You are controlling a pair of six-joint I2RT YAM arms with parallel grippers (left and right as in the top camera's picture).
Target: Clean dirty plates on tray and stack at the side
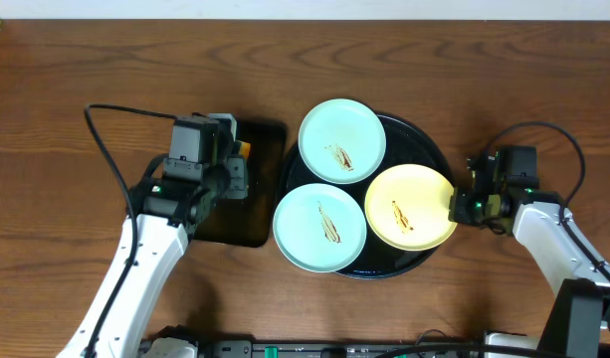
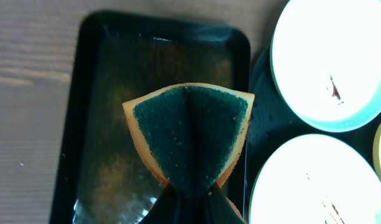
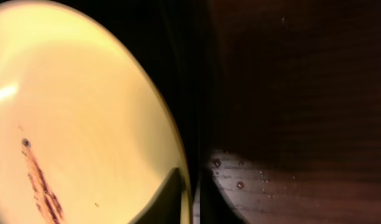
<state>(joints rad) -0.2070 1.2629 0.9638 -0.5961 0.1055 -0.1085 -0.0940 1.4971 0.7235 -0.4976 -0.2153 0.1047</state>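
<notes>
Yellow plate (image 1: 411, 206): on round black tray (image 1: 421, 141) beside two mint-green plates (image 1: 341, 139); right-hand rim pinched in narrow right gripper (image 3: 191, 199). Left gripper (image 2: 190, 200): clamped on sponge (image 2: 190, 134) above rectangular tray (image 2: 97, 93).

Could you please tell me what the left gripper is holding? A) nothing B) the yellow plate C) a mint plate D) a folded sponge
D: the left gripper pinches the sponge, folded green side in, above the small tray; the right gripper grips the yellow plate by its rim.
</notes>
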